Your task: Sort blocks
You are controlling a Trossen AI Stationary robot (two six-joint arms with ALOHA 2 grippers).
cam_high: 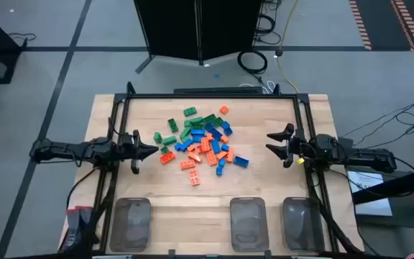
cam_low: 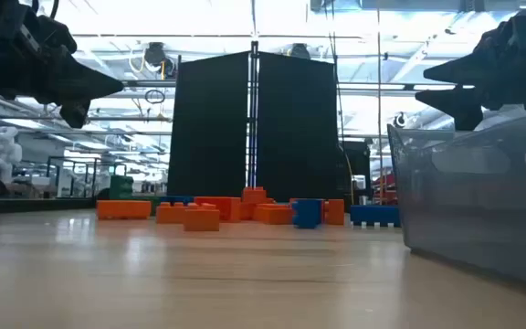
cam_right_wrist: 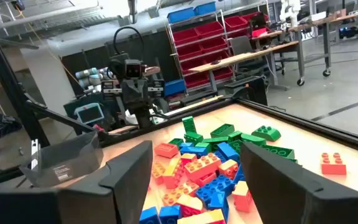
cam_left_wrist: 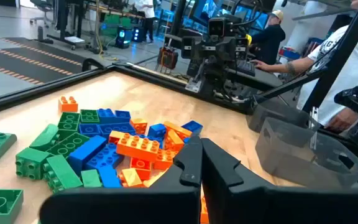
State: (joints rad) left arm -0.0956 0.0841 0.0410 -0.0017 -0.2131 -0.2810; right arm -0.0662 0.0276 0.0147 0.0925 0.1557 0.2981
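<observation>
The blocks (cam_high: 203, 142) lie in a loose pile between both grippers. The left gripper (cam_high: 152, 150), fingers closed and empty, points at the near edge of the pile. The right gripper (cam_high: 279, 142) is farther, fingers spread and empty. Wooden table (cam_high: 279, 183) — three clear trays (cam_high: 247, 219) stand along the near edge, well apart from both. People work behind.

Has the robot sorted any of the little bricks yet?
Nothing looks sorted yet. The green, orange and blue studded plastic bricks lie in one mixed pile mid-table, and the three clear plastic trays look empty. The left gripper has its jaws shut and the right gripper has them open; neither holds a brick. All the sorting is left.
</observation>
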